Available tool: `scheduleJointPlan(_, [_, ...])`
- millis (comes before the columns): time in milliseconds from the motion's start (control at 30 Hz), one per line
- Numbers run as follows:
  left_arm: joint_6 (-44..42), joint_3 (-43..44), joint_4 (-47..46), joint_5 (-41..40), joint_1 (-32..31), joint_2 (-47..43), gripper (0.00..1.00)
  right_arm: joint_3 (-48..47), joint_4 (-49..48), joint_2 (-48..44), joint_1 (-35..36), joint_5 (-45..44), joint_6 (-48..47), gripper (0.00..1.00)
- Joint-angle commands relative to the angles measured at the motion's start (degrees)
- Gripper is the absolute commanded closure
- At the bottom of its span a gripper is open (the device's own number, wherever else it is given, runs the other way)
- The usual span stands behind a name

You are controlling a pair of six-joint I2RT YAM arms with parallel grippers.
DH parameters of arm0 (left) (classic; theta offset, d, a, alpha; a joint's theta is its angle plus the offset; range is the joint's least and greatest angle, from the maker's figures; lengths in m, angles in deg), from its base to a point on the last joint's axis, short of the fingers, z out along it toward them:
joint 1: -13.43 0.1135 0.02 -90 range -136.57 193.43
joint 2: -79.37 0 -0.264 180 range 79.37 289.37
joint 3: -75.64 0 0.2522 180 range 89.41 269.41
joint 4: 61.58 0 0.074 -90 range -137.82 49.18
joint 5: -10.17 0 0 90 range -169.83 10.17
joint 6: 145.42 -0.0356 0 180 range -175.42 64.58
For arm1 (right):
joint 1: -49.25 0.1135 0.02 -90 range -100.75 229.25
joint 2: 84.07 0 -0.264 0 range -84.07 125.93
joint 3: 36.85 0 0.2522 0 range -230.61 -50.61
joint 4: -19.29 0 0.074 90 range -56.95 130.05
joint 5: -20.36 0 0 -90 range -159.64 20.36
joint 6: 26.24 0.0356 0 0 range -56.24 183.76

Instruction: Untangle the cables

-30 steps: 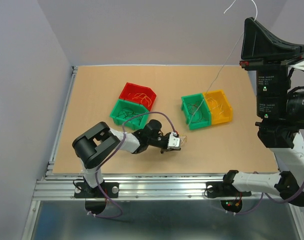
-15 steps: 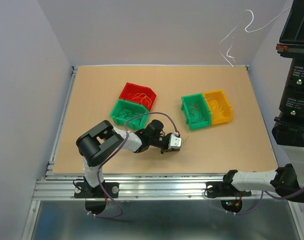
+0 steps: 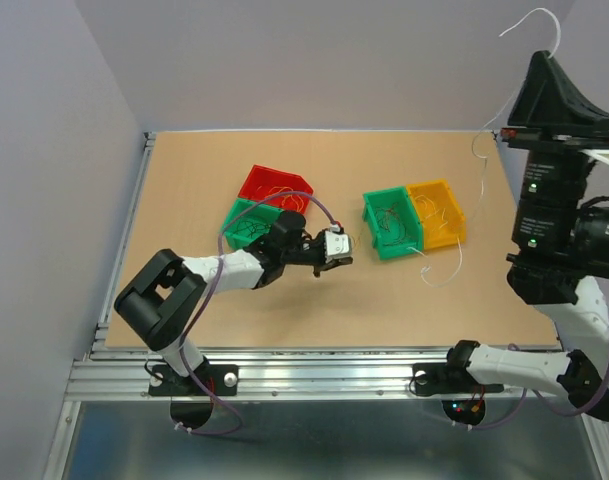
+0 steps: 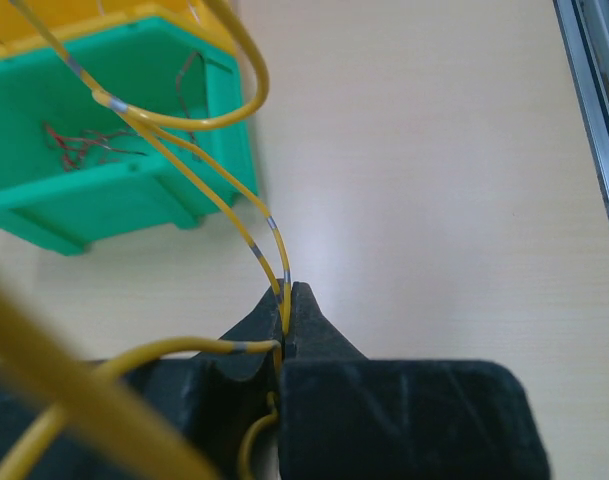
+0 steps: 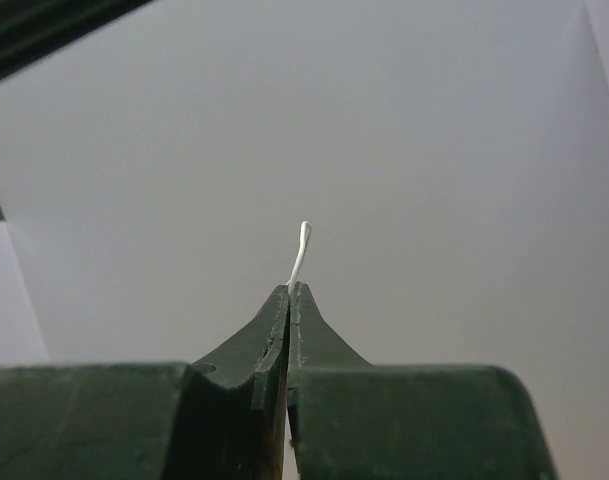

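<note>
My left gripper (image 3: 336,246) lies low over the table between the two pairs of bins. In the left wrist view it (image 4: 289,295) is shut on thin yellow wires (image 4: 268,222) that loop up past the green bin (image 4: 104,150), which has reddish wires in it. My right gripper (image 5: 289,292) is raised high at the right and shut on a whitish wire (image 5: 301,245). In the top view that wire (image 3: 529,17) curls above the gripper (image 3: 546,55) and a whitish strand hangs down over the table by the yellow bin (image 3: 436,212).
A red bin (image 3: 274,188) and a green bin (image 3: 246,225) stand left of centre. A second green bin (image 3: 392,222) adjoins the yellow one at the right. All hold thin wires. The raised right arm blocks the table's right edge.
My left gripper has moved away from the near edge, closer to the bins. My right arm has shifted, and the whitish wire now hangs free with its lower end over the table.
</note>
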Motion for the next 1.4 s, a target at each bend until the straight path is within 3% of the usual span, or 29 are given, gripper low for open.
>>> scheduleJointPlan(0, [0.3, -1.7, -0.4, 0.9, 0.7, -5.9, 1.00, 3.1, -5.6, 2.4, 0.4, -4.7, -9.9, 0.99])
scheduleJointPlan(200, [0.9, -2.7, -0.8, 0.4, 1.4, -8.1, 1.00, 9.3, -12.2, 4.5, -0.7, -7.2, -16.1, 0.99])
scheduleJointPlan(300, [1.1, -2.9, -0.8, 0.4, 1.8, -8.8, 1.00, 12.1, -12.6, 4.5, -3.7, -6.9, -15.4, 0.99])
scheduleJointPlan(400, [1.1, -3.4, -1.1, 0.5, 2.1, -9.9, 1.00, 14.2, -12.6, 6.0, -11.4, -6.6, -13.0, 0.99])
scheduleJointPlan(667, [1.1, -4.6, -1.7, 0.4, 2.2, -11.8, 1.00, 17.4, -6.3, 10.0, -30.9, -2.3, 7.5, 0.99])
scheduleJointPlan(833, [1.0, -5.0, -1.9, 0.6, 2.3, -12.4, 1.00, 19.4, -3.8, 10.4, -34.0, 1.0, 14.7, 0.99])
scheduleJointPlan(1367, [0.5, -5.3, -2.1, 0.7, 2.4, -12.4, 1.00, 28.3, -5.2, 10.4, -35.2, 4.2, 23.7, 0.99])
